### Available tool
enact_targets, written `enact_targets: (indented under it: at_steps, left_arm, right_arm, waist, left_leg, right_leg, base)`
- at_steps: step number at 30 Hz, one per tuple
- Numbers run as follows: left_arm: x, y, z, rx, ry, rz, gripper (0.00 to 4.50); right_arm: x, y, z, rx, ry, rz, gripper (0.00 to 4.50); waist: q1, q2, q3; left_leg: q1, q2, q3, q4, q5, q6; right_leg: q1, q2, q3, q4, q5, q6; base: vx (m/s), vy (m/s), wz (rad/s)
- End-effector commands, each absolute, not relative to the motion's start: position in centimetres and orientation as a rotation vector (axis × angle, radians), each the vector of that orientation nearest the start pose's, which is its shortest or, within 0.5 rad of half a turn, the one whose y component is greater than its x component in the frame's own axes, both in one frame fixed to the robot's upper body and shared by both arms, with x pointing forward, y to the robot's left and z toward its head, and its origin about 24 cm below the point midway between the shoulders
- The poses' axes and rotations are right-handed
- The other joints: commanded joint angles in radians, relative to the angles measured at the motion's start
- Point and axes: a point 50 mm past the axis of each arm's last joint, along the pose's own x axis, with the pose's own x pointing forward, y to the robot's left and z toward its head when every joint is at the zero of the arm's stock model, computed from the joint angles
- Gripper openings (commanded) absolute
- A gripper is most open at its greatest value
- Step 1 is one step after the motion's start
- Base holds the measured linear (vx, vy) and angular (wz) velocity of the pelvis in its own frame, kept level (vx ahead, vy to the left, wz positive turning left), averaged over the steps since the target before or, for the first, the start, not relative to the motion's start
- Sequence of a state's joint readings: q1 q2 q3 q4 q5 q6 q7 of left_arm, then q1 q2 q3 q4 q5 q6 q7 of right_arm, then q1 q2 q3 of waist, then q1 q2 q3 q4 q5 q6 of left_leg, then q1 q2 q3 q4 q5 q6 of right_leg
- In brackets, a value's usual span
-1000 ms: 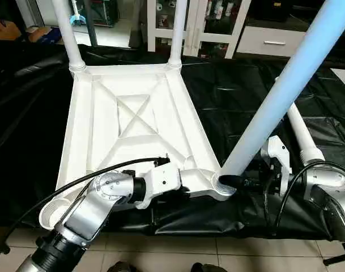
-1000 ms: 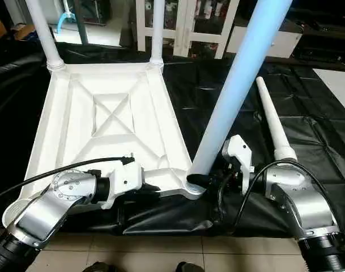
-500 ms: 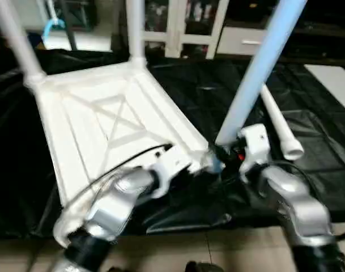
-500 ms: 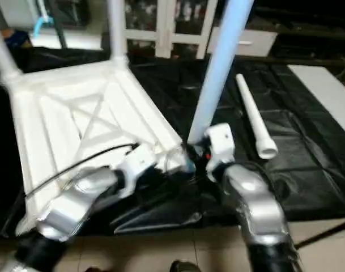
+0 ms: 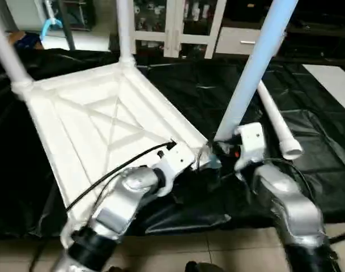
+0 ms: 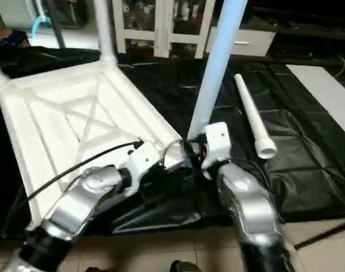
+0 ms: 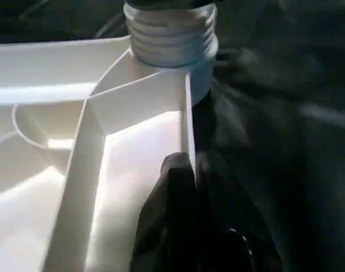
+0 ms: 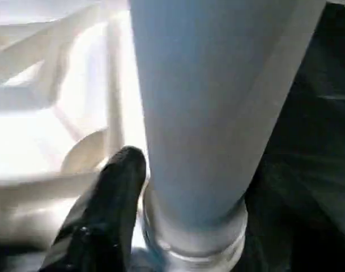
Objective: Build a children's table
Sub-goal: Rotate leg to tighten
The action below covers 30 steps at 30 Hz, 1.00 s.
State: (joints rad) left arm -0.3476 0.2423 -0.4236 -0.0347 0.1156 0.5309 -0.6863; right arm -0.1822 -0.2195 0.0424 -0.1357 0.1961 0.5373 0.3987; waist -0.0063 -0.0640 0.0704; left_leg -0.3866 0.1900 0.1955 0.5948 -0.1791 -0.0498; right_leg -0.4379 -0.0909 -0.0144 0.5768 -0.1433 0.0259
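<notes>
Left eye view: we see the table top (image 5: 98, 124) upside down on the black sheet (image 5: 308, 136), X-ribs up, taking the left half of the frame. 2 legs (image 5: 124, 28) stand in the far corner sockets at top left. A 3rd, bluish leg (image 5: 254, 62) rises from the near-right corner at frame centre up to the top right edge. A 4th leg (image 5: 277, 122) lies loose on the sheet at right, just beside the upright one. Our left gripper (image 5: 200, 164) reaches from bottom left to the top's near-right corner; our right gripper (image 5: 217, 148) comes from bottom right to the base of the bluish leg. The fingers are hidden here, so no jaw state from this view.

Right eye view: same layout, shifted left. The loose leg (image 6: 252, 119) shows fuller, wide end toward us, and a white flat board (image 6: 325, 85) shows at the right edge.

Left wrist view: close-up the eye views lack. The left gripper's 2 black fingers (image 7: 172, 209) are pinched together on the thin upright rim wall of the top (image 7: 132, 136), w/ the threaded socket collar (image 7: 171, 31) at frame top.

Right wrist view: the bluish leg (image 8: 217, 107) dominates the centre, its base in the socket ring (image 8: 195, 243). 1 black finger (image 8: 107, 209) at lower left lies against the leg's base; the other finger is hidden, so we cannot tell whether the jaws grip it.
</notes>
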Motion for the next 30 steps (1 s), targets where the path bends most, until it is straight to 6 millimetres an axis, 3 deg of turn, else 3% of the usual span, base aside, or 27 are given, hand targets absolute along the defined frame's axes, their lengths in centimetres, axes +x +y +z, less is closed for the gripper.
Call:
enact_targets:
  at_steps: [1, 3, 4, 5, 7, 8, 12, 19, 26, 30]
  left_arm:
    - [27.3, 6.8, 6.9, 0.523, 0.234, -1.044, 0.00]
    - [26.7, 7.2, 6.8, 0.573, 0.187, -1.138, 0.00]
    - [26.5, 7.4, 6.8, 0.589, 0.176, -1.169, 0.00]
    - [26.4, 7.5, 6.8, 0.595, 0.174, -1.182, 0.00]
    - [26.1, 7.7, 6.8, 0.587, 0.166, -1.230, 0.00]
    - [25.7, 8.1, 6.8, 0.577, 0.166, -1.291, 0.00]
    - [25.1, 8.4, 6.8, 0.581, 0.171, -1.364, 0.00]
    - [24.6, 8.0, 7.2, 0.537, 0.139, -1.421, 0.00]
    - [24.6, 8.2, 7.2, 0.533, 0.139, -1.419, 0.00]
    - [24.7, 8.4, 7.1, 0.536, 0.146, -1.415, 0.00]
  right_arm:
    - [25.8, -12.3, 8.6, 0.038, 0.194, 0.771, 3.03]
    - [25.0, -13.5, 9.0, 0.013, 0.193, 0.870, 3.12]
    - [24.7, -14.2, 9.0, 0.000, 0.204, 0.908, 3.23]
    - [24.6, -14.5, 9.0, -0.007, 0.213, 0.927, 3.47]
    - [24.6, -15.5, 9.0, -0.038, 0.224, 0.956, 3.47]
    - [24.8, -17.0, 9.1, -0.088, 0.236, 0.989, 3.47]
    - [25.1, -18.3, 9.2, -0.130, 0.245, 1.048, 3.47]
    - [26.6, -18.3, 8.9, -0.146, 0.232, 1.112, 3.47]
    - [27.0, -18.1, 8.6, -0.130, 0.226, 1.168, 2.70]
    - [26.8, -18.5, 8.6, -0.139, 0.235, 1.194, 2.48]
  waist:
    - [0.009, 0.001, -0.053]
    - [0.017, 0.002, -0.055]
    - [0.021, 0.012, -0.054]
    - [0.023, 0.007, -0.053]
    - [0.028, 0.009, -0.055]
    - [0.031, 0.008, -0.056]
    - [0.042, 0.009, -0.057]
    - [0.041, 0.005, -0.060]
    - [0.042, -0.003, -0.060]
    - [0.045, 0.001, -0.061]
  left_leg:
    - [0.021, 0.029, -0.015, -0.083, -0.369, 0.014]
    - [0.019, 0.030, -0.018, -0.085, -0.360, 0.015]
    - [0.021, 0.032, -0.016, -0.085, -0.356, 0.016]
    - [0.025, 0.034, -0.014, -0.085, -0.365, 0.018]
    - [0.024, 0.033, -0.011, -0.083, -0.356, 0.017]
    - [0.019, 0.033, -0.013, -0.085, -0.342, 0.015]
    - [0.024, 0.035, -0.008, -0.080, -0.313, 0.027]
    - [0.023, 0.035, -0.005, -0.075, -0.275, 0.039]
    - [0.018, 0.035, -0.006, -0.075, -0.248, 0.050]
    - [0.020, 0.036, -0.006, -0.074, -0.252, 0.051]
  right_leg:
    - [0.028, -0.018, 0.017, -0.080, -0.395, -0.081]
    - [0.034, -0.020, 0.016, -0.076, -0.388, -0.087]
    - [0.032, -0.021, 0.019, -0.073, -0.367, -0.095]
    - [0.031, -0.018, 0.018, -0.073, -0.357, -0.106]
    - [0.031, -0.021, 0.020, -0.070, -0.344, -0.125]
    - [0.039, -0.024, 0.019, -0.065, -0.336, -0.130]
    - [0.037, -0.025, 0.020, -0.060, -0.293, -0.159]
    - [0.041, -0.027, 0.018, -0.055, -0.261, -0.192]
    - [0.045, -0.026, 0.017, -0.052, -0.273, -0.185]
    - [0.044, -0.028, 0.018, -0.054, -0.291, -0.181]
  base:
    - [0.000, 0.000, 0.00]
    - [0.000, 0.000, 0.00]
    - [0.000, 0.000, 0.00]
    - [0.000, 0.000, 0.00]
    - [0.000, 0.000, 0.00]
    - [0.000, 0.000, 0.00]
    - [0.000, 0.000, 0.00]
    - [0.000, 0.000, 0.00]
    - [0.000, 0.000, 0.00]
    - [0.000, 0.000, 0.00]
